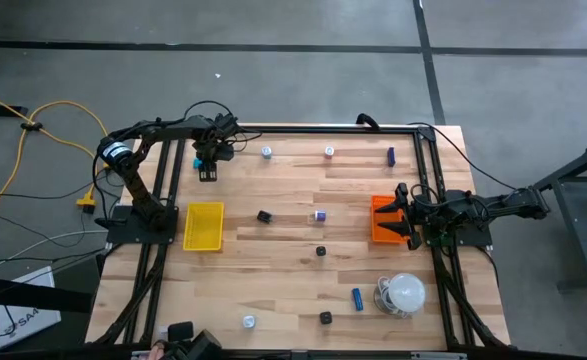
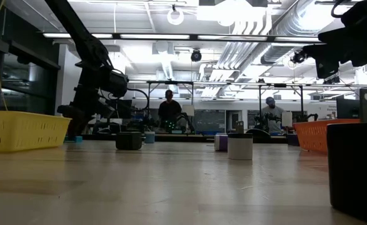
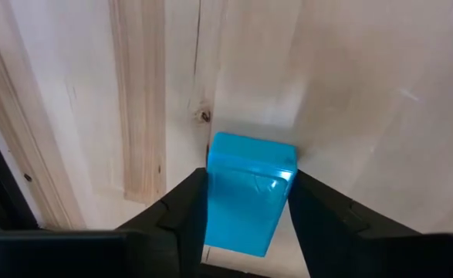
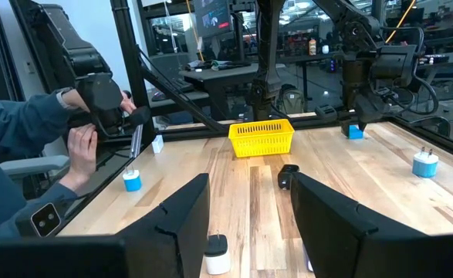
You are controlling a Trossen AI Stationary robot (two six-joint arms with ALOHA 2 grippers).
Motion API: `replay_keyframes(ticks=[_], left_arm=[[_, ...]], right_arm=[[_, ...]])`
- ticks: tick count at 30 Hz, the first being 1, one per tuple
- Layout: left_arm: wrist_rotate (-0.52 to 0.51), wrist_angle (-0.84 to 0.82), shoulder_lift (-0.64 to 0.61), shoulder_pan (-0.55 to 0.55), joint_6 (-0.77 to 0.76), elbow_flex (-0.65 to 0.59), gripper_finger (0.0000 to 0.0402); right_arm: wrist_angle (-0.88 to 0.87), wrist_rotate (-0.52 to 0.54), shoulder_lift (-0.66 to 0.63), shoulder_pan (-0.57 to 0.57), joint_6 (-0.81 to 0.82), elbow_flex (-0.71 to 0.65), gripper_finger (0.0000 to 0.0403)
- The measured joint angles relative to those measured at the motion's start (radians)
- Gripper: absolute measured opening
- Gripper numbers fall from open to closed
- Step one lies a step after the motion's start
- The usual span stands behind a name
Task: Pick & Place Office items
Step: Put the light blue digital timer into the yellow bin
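My left gripper (image 1: 208, 163) stands at the table's far left, pointing steeply down, its fingers closed on a small blue block (image 3: 251, 193) that rests on the wood. The same block (image 4: 355, 131) shows below the gripper in the right wrist view. Other office items lie scattered: white round bits (image 1: 266, 152) (image 1: 329, 152), a purple stick (image 1: 391, 155), black blocks (image 1: 264, 216) (image 1: 321, 251) and a blue stick (image 1: 357, 298). My right gripper (image 4: 249, 224) waits open and level at the table's right edge, over the orange tray (image 1: 381, 228). My left gripper pinches the blue block between its two fingers, one on each of two opposite sides (image 3: 212, 202). The fingers (image 3: 181, 212) come from above, slanting steeply down. The block stands with its underside on the table.
A yellow tray (image 1: 204, 226) lies near the left arm's base. A white dome with a coiled cable (image 1: 405, 293) sits at the near right. More small items (image 1: 248, 321) (image 1: 325, 318) lie near the front edge. A person (image 4: 25, 147) stands beyond the table's near edge, a hand at a device.
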Motion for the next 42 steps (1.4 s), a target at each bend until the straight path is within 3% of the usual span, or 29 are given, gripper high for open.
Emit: replay_keyframes(ticks=[26,42], left_arm=[[0.004,-0.088,-0.026,-0.040,-0.063,0.049,0.0154],[0.006,-0.226,-0.255,-0.262,-0.267,0.051,0.0154]], right_arm=[[0.000,0.000,0.000,0.000,0.000,0.000,0.0169],[0.000,0.000,0.000,0.000,0.000,0.000,0.0169]])
